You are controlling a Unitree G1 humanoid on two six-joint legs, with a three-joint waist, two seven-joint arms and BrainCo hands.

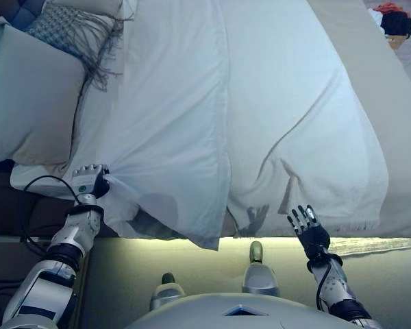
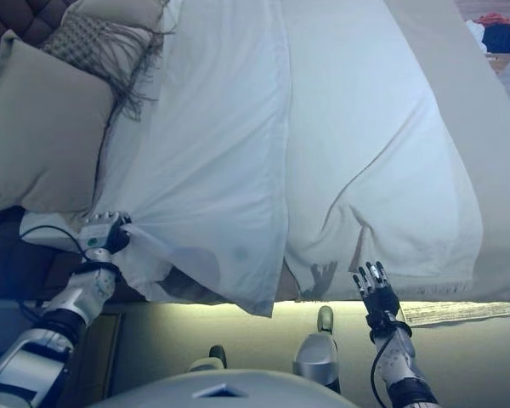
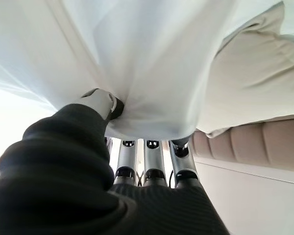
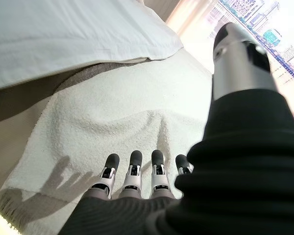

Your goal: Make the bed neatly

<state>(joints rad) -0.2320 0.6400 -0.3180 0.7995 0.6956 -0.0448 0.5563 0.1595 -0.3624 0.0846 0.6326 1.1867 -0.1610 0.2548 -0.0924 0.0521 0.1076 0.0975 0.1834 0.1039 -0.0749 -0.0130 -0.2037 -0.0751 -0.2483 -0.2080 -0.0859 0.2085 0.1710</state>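
A white duvet (image 1: pixel 192 123) lies over the bed with a long fold down its middle, and its near corner hangs over the bed's edge. My left hand (image 1: pixel 89 181) is shut on the duvet's edge next to the pillow. In the left wrist view my thumb (image 3: pixel 103 103) and fingers pinch the white cloth (image 3: pixel 152 73). My right hand (image 1: pixel 309 232) is open with straight fingers at the bed's near edge, apart from the duvet. In the right wrist view my fingers (image 4: pixel 132 176) hover over a textured cream cover (image 4: pixel 112 117) below the duvet's hem.
A large beige pillow (image 1: pixel 27 96) lies at the bed's head on the left, with a grey fringed cushion (image 1: pixel 68 31) behind it. A beige bedspread (image 1: pixel 390 123) shows on the right. Dark and red things (image 1: pixel 394 20) lie on the floor at the far right.
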